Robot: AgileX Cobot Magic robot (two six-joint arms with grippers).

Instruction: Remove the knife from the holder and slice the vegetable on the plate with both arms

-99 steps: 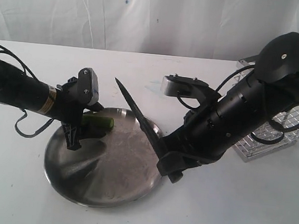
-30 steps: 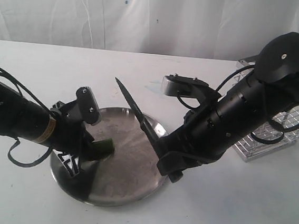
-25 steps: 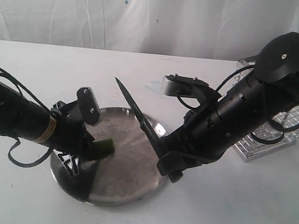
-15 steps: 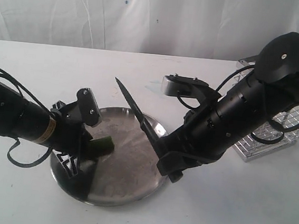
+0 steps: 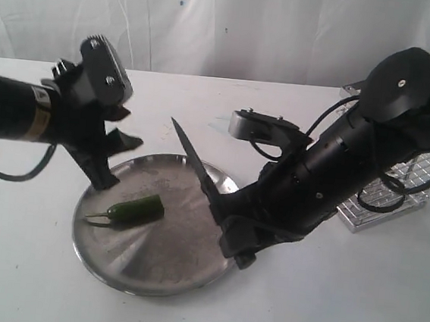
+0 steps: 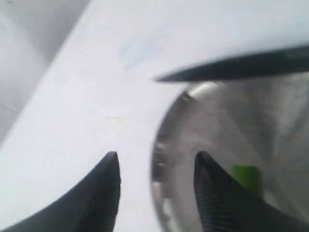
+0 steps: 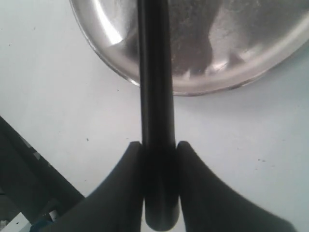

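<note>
hovering above the far-left rim of the plate [image 5: 168, 257], the left gripper [image 5: 122, 162] has its jaws spread well apart with nothing between them; in the left wrist view its two dark fingers [image 6: 104, 193] frame bare table and the plate's edge, and a bit of green shows just beside one of them. the chili pepper [image 5: 136, 209] lies loose on the left part of the plate, its thin stem pointing toward the left rim, apart from both grippers. the right gripper [image 5: 223, 214] is clamped around the handle of the knife [image 5: 194, 166], which is tilted, with its pointed black blade rising up and to the left over the plate's far-right side, clear of the pepper. in the right wrist view the black handle [image 7: 157, 96] runs straight out between the two closed fingers [image 7: 126, 188], with the steel plate beyond it. the bulky right arm [image 5: 353, 151] reaches in from the right, and the chrome wire holder [image 5: 394, 197] stands behind it on the white table [image 5: 338, 302], well apart from the plate. the slimmer left arm [image 5: 14, 107], with its yellow-white band, comes in from the left edge. a white backdrop [image 5: 251, 27] hangs behind the table.
</note>
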